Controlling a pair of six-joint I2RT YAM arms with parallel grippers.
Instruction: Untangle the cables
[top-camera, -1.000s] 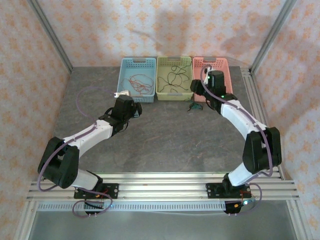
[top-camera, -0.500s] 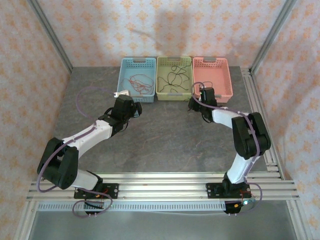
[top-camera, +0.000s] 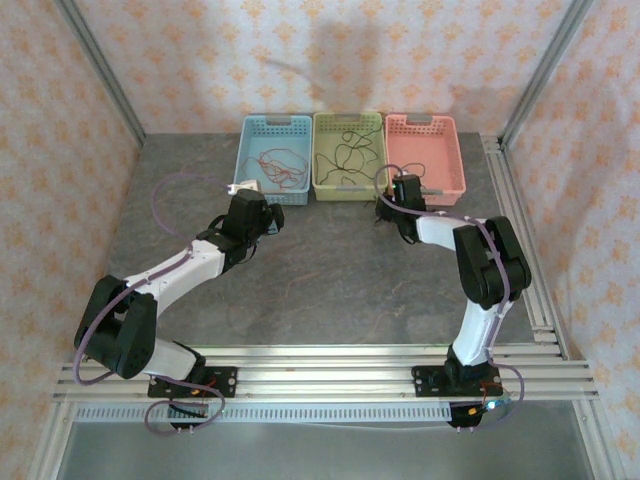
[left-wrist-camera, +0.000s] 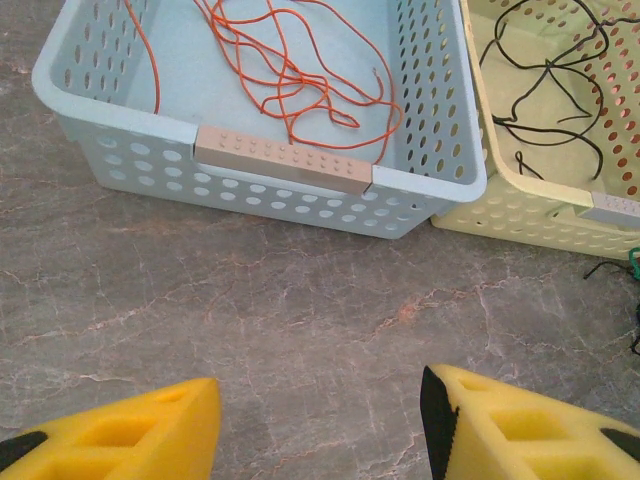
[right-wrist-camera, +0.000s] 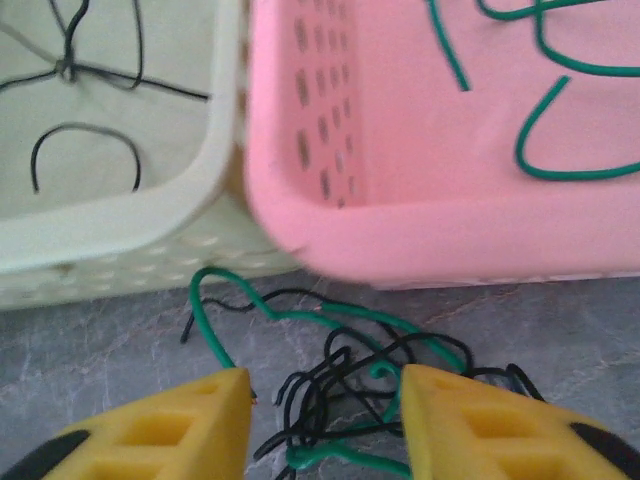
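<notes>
Table (top-camera: 320, 285), grey, with three baskets along its far side: blue basket (top-camera: 274, 121), green basket (top-camera: 349, 119), pink basket (top-camera: 421, 120). Left gripper (left-wrist-camera: 320, 410), jaws apart and empty, before the blue basket; right gripper (right-wrist-camera: 325, 385), jaws apart astride the black-and-green clump (right-wrist-camera: 318, 372) on the table just before the green and pink baskets. Orange cables (left-wrist-camera: 298, 80) lie in the blue basket, black cables (right-wrist-camera: 85, 126) in the green, green cables (right-wrist-camera: 521, 150) in the pink

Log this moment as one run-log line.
right gripper: open, straddling cable clump on table by pink basket | left gripper: open, empty, facing blue basket | orange cables in blue basket
</notes>
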